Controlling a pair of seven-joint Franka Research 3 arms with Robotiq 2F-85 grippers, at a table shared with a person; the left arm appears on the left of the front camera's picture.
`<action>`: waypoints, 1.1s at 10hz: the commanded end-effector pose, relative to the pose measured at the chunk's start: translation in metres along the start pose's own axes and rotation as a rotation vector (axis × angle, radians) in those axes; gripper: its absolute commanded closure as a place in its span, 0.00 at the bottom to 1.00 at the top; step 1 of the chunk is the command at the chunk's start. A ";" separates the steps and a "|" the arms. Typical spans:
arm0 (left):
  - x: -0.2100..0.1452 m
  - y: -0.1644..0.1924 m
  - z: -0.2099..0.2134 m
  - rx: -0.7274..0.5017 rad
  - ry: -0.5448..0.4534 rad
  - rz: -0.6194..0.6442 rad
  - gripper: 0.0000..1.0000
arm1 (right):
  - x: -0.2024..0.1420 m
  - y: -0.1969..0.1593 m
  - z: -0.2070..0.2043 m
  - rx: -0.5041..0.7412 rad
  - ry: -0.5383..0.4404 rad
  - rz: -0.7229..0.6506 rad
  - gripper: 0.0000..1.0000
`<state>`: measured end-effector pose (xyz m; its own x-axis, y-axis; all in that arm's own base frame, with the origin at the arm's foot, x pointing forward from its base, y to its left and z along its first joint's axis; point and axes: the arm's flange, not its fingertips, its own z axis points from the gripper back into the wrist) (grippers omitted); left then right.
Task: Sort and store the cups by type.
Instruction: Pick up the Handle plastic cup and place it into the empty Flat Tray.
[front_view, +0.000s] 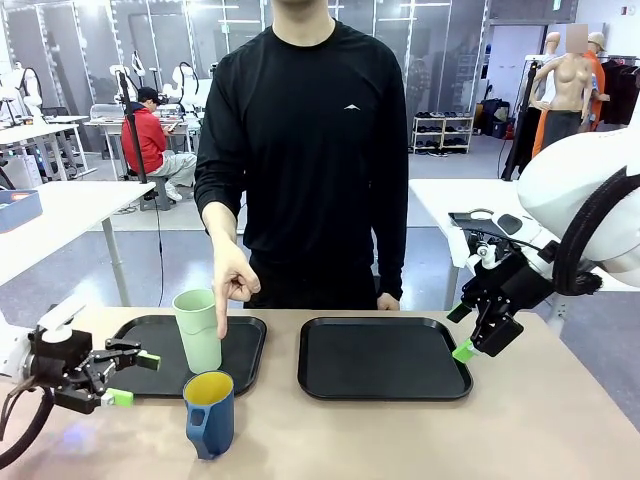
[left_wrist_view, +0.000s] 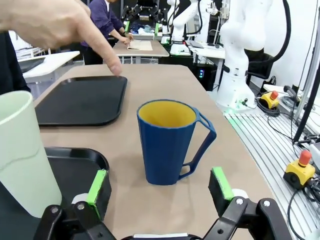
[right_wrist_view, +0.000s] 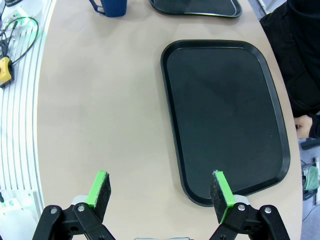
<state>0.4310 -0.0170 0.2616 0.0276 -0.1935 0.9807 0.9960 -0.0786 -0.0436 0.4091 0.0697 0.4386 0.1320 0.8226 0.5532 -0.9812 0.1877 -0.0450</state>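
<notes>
blue mug (front_view: 209, 412), near left of counter (front_view: 540, 420): left gripper (front_view: 133, 379) jaws apart beside it; square them across the body, clear of handle (left_wrist_view: 202, 145) and green tumbler (front_view: 199, 330), before closing.

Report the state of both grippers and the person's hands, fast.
Left gripper: open, empty.
Right gripper: open, empty.
Person's pointing hand: empty, finger down by the green cup.
Other hand: at the table edge, mostly hidden, cannot tell if empty.

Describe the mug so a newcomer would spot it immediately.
Find the left black tray on the table. Just off its near edge, standing on the table itself, is the mug. It is dark blue, handled and yellow inside, unlike the taller handleless mint-green tumbler on the tray.
</notes>
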 end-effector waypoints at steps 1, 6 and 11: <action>-0.014 0.014 -0.014 -0.007 -0.014 -0.011 0.00 | 0.000 0.003 0.001 -0.003 0.009 -0.001 0.00; -0.038 0.018 -0.048 -0.027 -0.018 -0.041 0.00 | 0.000 0.003 0.001 -0.003 0.009 -0.001 0.00; -0.048 0.020 -0.077 -0.070 -0.024 -0.095 0.00 | 0.000 0.003 0.001 -0.003 0.009 -0.001 0.00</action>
<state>0.4546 -0.0834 0.2320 -0.0130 -0.1623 0.9867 0.9852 -0.1709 -0.0152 0.4090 0.0697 0.4386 0.1318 0.8225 0.5533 -0.9812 0.1875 -0.0450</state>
